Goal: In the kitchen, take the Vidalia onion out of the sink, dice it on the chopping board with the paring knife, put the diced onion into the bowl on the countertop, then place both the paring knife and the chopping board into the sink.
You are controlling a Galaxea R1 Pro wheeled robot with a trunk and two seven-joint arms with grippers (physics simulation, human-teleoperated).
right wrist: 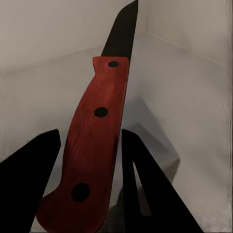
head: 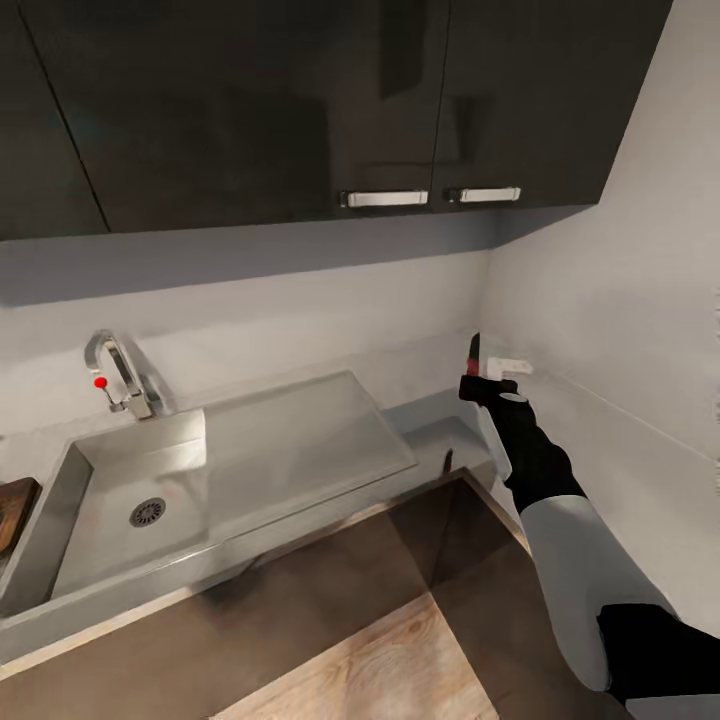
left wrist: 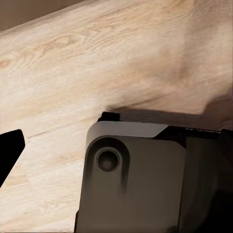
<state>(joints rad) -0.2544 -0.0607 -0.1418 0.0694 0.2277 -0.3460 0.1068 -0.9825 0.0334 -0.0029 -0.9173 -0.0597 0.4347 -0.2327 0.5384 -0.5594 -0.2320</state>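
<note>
The right end effector (head: 478,385) is clamped on the paring knife (right wrist: 94,160), raised near the corner wall, well right of the sink (head: 100,520), whose basin looks bare. The chopping board (head: 12,510) lies just left of it. Judging so, both deposits remain (left end effector's state: cannot tell).

The right gripper (head: 478,385) sits above the far right end of the countertop (head: 440,432), close to the corner of the walls. The paring knife (right wrist: 97,145) lies between its fingers, blade pointing away from the claw and upward. The sink (head: 120,500) lies well to the claw's left, its drainboard (head: 300,440) nearer. The faucet (head: 120,372) stands behind the basin, and the chopping board (head: 12,510) lies beyond the sink's left side.
</note>
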